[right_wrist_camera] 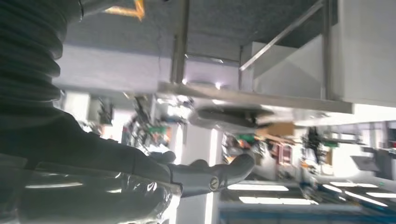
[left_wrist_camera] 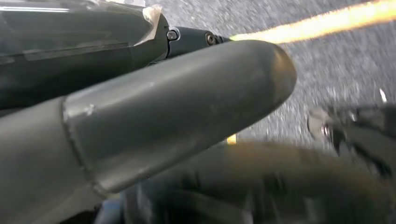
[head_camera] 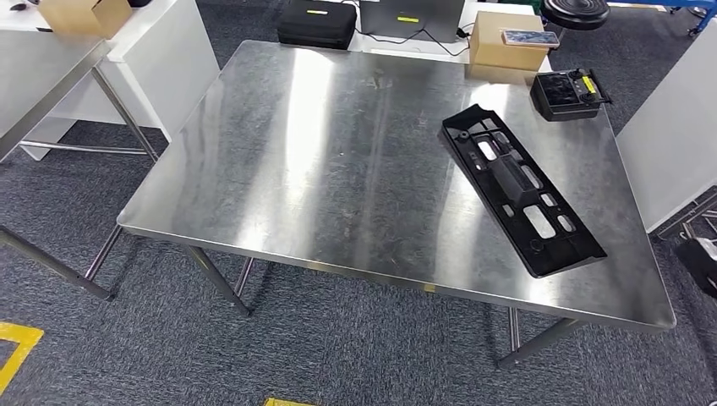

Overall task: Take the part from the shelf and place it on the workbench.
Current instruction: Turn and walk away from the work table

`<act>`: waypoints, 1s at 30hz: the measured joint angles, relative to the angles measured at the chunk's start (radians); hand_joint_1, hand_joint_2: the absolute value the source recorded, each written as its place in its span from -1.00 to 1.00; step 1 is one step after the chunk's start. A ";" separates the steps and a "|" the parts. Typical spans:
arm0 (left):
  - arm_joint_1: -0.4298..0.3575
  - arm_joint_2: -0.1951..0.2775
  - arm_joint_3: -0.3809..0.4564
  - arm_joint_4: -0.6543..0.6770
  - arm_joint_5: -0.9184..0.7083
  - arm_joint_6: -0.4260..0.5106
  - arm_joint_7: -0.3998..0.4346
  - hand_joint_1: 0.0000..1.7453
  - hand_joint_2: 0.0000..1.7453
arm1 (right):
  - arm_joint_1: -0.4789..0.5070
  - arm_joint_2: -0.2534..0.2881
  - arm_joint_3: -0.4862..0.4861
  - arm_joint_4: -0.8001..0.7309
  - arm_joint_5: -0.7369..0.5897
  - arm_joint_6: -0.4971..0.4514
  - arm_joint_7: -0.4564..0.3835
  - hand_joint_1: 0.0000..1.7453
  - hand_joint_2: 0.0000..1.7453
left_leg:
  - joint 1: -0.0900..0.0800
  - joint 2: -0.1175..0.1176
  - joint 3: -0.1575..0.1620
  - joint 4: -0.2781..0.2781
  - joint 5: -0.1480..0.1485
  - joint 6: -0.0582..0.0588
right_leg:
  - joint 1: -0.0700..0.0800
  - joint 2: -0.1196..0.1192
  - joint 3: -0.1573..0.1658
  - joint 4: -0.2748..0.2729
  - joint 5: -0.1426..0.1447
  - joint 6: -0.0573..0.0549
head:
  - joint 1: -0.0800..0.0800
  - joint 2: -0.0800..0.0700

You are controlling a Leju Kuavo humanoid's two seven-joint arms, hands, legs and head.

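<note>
Long black slotted plastic part (head_camera: 522,189) lies diagonally on the steel bench (head_camera: 338,169), near its right edge. Right hand (right_wrist_camera: 205,175) is empty, fingers apart; left hand's (left_wrist_camera: 154,121) state cannot be told. A nudge wouldn't push the part off.

black case (head_camera: 316,23) | cardboard box (head_camera: 506,51) | phone (head_camera: 530,37) on box

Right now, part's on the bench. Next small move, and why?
Probably keep both hands back and stop: the black part lies flat on the steel workbench, nothing touching it. The right hand looks empty, fingers apart, beyond the bench edge.
</note>
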 joint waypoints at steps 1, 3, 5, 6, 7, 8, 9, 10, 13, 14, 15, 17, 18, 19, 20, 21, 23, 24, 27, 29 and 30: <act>-0.002 -0.001 0.000 0.001 0.003 -0.008 -0.001 -1.00 -1.00 | 0.041 -0.007 -0.026 -0.010 -0.026 -0.002 -0.009 -1.00 1.00 | 0.000 -0.003 0.000 0.000 0.000 0.000 | 0.000 -0.002 0.001 0.000 -0.001 0.001 | 0.000 0.000; -0.003 -0.001 0.000 0.001 0.012 -0.019 -0.002 -1.00 -1.00 | 0.136 -0.020 -0.086 -0.033 -0.065 0.000 -0.015 -1.00 1.00 | 0.000 -0.006 -0.002 0.000 0.000 0.001 | 0.000 -0.007 0.003 0.000 -0.002 0.003 | 0.000 0.000; -0.003 -0.001 0.000 0.001 0.021 -0.023 -0.002 -1.00 -1.00 | 0.222 -0.028 -0.144 -0.053 -0.084 0.011 -0.007 -1.00 1.00 | -0.001 -0.007 -0.003 0.000 -0.001 0.002 | 0.000 -0.008 0.002 0.000 -0.002 0.003 | -0.001 0.000; -0.003 -0.001 0.000 0.001 0.025 -0.025 -0.002 -1.00 -1.00 | 0.261 -0.031 -0.172 -0.061 -0.091 0.020 -0.001 -1.00 1.00 | -0.001 -0.007 -0.003 0.000 -0.002 0.002 | 0.000 -0.008 0.002 0.000 -0.002 0.003 | -0.001 0.000; -0.003 -0.001 0.001 0.001 0.029 -0.026 -0.002 -1.00 -1.00 | 0.297 -0.033 -0.200 -0.069 -0.099 0.028 0.006 -1.00 1.00 | -0.002 -0.006 -0.003 0.000 -0.002 0.003 | 0.000 -0.007 0.001 0.000 -0.003 0.003 | -0.001 0.000; -0.003 -0.001 0.001 0.002 0.033 -0.027 -0.002 -1.00 -1.00 | 0.335 -0.035 -0.232 -0.077 -0.109 0.038 0.014 -1.00 1.00 | -0.002 -0.006 -0.002 0.000 -0.003 0.003 | 0.000 -0.007 0.001 0.000 -0.003 0.004 | -0.001 0.000; -0.003 -0.001 0.001 0.002 0.036 -0.028 -0.002 -1.00 -1.00 | 0.373 -0.035 -0.269 -0.084 -0.120 0.046 0.017 -1.00 1.00 | -0.001 -0.006 -0.002 0.000 -0.004 0.003 | 0.000 -0.007 0.001 0.000 -0.004 0.004 | 0.000 0.000; -0.003 -0.002 0.002 0.002 0.039 -0.029 -0.002 -1.00 -1.00 | 0.410 -0.032 -0.308 -0.090 -0.129 0.052 0.013 -1.00 1.00 | -0.001 -0.006 -0.002 0.000 -0.004 0.003 | 0.000 -0.008 0.002 0.000 -0.005 0.004 | 0.000 0.000; -0.002 -0.002 0.002 0.003 0.042 -0.032 -0.002 -1.00 -1.00 | 0.502 -0.013 -0.429 -0.100 -0.139 0.059 -0.017 -1.00 1.00 | -0.002 -0.007 -0.003 -0.001 -0.006 0.003 | 0.000 -0.008 0.003 0.000 -0.006 0.005 | 0.000 0.000; -0.002 -0.002 0.002 0.003 0.042 -0.033 -0.002 -1.00 -1.00 | 0.522 -0.007 -0.462 -0.103 -0.136 0.059 -0.023 -1.00 1.00 | -0.003 -0.006 -0.003 -0.001 -0.006 0.004 | 0.000 -0.006 0.003 0.000 -0.006 0.005 | -0.001 0.000; -0.003 -0.002 0.002 0.004 0.043 -0.033 -0.002 -1.00 -1.00 | 0.538 -0.002 -0.490 -0.105 -0.131 0.060 -0.025 -1.00 1.00 | -0.003 -0.004 -0.003 -0.001 -0.007 0.004 | 0.000 -0.004 0.003 0.000 -0.006 0.004 | -0.001 0.000; -0.003 -0.002 0.002 0.004 0.043 -0.035 -0.002 -1.00 -1.00 | 0.555 0.004 -0.528 -0.109 -0.118 0.063 -0.023 -1.00 1.00 | -0.003 -0.001 -0.001 -0.001 -0.007 0.004 | 0.000 0.000 0.003 0.000 -0.006 0.004 | 0.000 0.000; -0.003 -0.002 0.002 0.004 0.043 -0.035 -0.002 -1.00 -1.00 | 0.560 0.005 -0.543 -0.111 -0.113 0.064 -0.021 -1.00 1.00 | -0.003 0.001 0.000 -0.001 -0.007 0.004 | 0.000 0.001 0.003 0.000 -0.006 0.004 | 0.000 0.000; -0.003 -0.002 0.002 0.004 0.043 -0.035 -0.002 -1.00 -1.00 | 0.564 0.006 -0.555 -0.112 -0.110 0.064 -0.019 -1.00 1.00 | -0.003 0.002 0.000 -0.001 -0.007 0.004 | 0.000 0.002 0.003 0.000 -0.006 0.004 | 0.000 0.000; -0.003 -0.002 0.002 0.004 0.043 -0.035 -0.002 -1.00 -1.00 | 0.566 0.007 -0.563 -0.113 -0.108 0.065 -0.019 -1.00 1.00 | -0.004 0.002 0.001 0.000 -0.007 0.004 | -0.001 0.003 0.003 0.000 -0.006 0.004 | 0.000 0.000; -0.003 -0.002 0.002 0.004 0.043 -0.035 -0.002 -1.00 -1.00 | 0.568 0.008 -0.567 -0.114 -0.107 0.065 -0.018 -1.00 1.00 | -0.004 0.003 0.001 0.000 -0.007 0.004 | -0.001 0.003 0.003 0.000 -0.006 0.004 | 0.000 0.000; -0.003 -0.002 0.002 0.004 0.043 -0.035 -0.002 -1.00 -1.00 | 0.568 0.008 -0.569 -0.114 -0.106 0.065 -0.018 -1.00 1.00 | -0.004 0.003 0.001 0.000 -0.007 0.004 | -0.001 0.003 0.003 0.000 -0.006 0.004 | 0.000 0.000; -0.003 -0.002 0.002 0.004 0.043 -0.035 -0.002 -1.00 -1.00 | 0.568 0.008 -0.569 -0.114 -0.106 0.065 -0.018 -1.00 1.00 | -0.004 0.003 0.001 0.000 -0.007 0.004 | -0.001 0.003 0.003 0.000 -0.006 0.004 | 0.000 0.000; -0.003 -0.002 0.002 0.004 0.043 -0.035 -0.002 -1.00 -1.00 | 0.569 0.008 -0.573 -0.114 -0.106 0.065 -0.018 -1.00 1.00 | -0.004 0.003 0.002 0.000 -0.007 0.004 | -0.001 0.003 0.003 0.000 -0.006 0.004 | 0.000 0.000; -0.003 -0.002 0.002 0.004 0.043 -0.035 -0.002 -1.00 -1.00 | 0.570 0.010 -0.583 -0.115 -0.105 0.065 -0.016 -1.00 1.00 | -0.004 0.003 0.002 0.000 -0.007 0.004 | -0.001 0.003 0.003 0.000 -0.006 0.004 | 0.000 0.000; -0.003 -0.002 0.002 0.004 0.043 -0.035 -0.002 -1.00 -1.00 | 0.571 0.012 -0.591 -0.117 -0.104 0.066 -0.016 -1.00 1.00 | -0.005 0.003 0.002 0.000 -0.007 0.005 | -0.002 0.003 0.003 0.000 -0.006 0.004 | 0.000 0.000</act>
